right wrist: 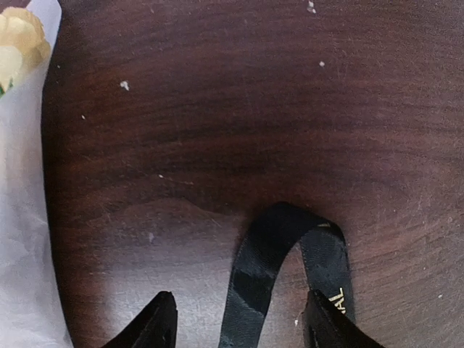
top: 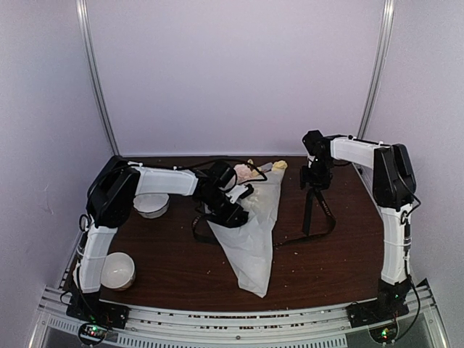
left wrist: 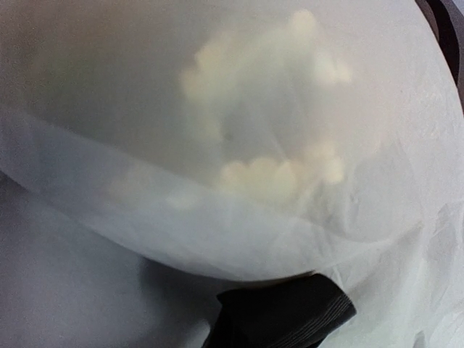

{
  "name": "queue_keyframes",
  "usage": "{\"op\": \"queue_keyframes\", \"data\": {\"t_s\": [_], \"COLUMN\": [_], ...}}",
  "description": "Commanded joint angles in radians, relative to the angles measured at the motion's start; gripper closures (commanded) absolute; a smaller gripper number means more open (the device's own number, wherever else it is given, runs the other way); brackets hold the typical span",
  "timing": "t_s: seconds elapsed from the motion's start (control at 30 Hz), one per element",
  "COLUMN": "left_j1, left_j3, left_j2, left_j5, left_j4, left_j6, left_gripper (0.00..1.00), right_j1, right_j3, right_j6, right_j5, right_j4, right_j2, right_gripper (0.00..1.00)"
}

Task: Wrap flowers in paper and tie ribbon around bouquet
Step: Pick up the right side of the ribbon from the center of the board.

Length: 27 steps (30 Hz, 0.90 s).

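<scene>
My left gripper (top: 233,212) is closed tight and lies low on the cone of thin frosted white paper (top: 255,246), near its wide end (whether it pinches any of the sheet, I cannot tell). The pale pink and yellow blooms (top: 246,174) poke out at that end. My right gripper (right wrist: 241,315) hangs over the dark brown wooden table (right wrist: 217,109), right of the cone, jaws well apart. A loop of narrow black ribbon with pale lettering (right wrist: 250,279) arches between them, not squeezed.
</scene>
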<state>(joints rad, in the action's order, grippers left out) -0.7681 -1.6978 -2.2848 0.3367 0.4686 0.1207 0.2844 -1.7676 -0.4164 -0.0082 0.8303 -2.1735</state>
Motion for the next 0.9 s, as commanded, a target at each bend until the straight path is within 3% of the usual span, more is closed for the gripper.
{"op": "queue_keyframes", "data": {"t_s": [0.0,0.17,0.4,0.57,0.73,0.77,0.83,0.87], "left_j1": [0.013,0.012,0.015,0.020,0.026,0.027,0.030,0.033], "left_j3": [0.007,0.003,0.007,0.004,0.010,0.011,0.012,0.012], "left_j2": [0.027,0.024,0.025,0.025,0.027,0.025,0.027,0.027], "left_j5": [0.021,0.030,0.026,0.027,0.035,0.036,0.037,0.037], "left_j4": [0.008,0.008,0.008,0.003,-0.009,-0.011,-0.012,-0.012], "left_j6": [-0.025,-0.034,-0.050,-0.055,-0.052,-0.052,-0.052,-0.052], "left_gripper": [1.00,1.00,1.00,1.00,1.00,1.00,1.00,1.00], "right_j1": [-0.020,-0.040,-0.040,-0.036,-0.019,-0.010,0.000,-0.001], "right_j3": [-0.094,-0.159,-0.403,-0.506,-0.490,-0.495,-0.489,-0.471], "right_j6": [0.017,0.041,0.147,0.100,0.107,0.117,0.123,0.121], "right_j5": [-0.048,-0.068,-0.012,0.059,0.035,0.039,0.050,0.049], "right_j4": [0.102,0.177,0.392,0.480,0.470,0.476,0.476,0.466], "right_j2": [-0.050,-0.091,-0.234,-0.300,-0.293,-0.295,-0.291,-0.280], "right_gripper": [0.40,0.40,0.43,0.47,0.70,0.77,1.00,1.00]}}
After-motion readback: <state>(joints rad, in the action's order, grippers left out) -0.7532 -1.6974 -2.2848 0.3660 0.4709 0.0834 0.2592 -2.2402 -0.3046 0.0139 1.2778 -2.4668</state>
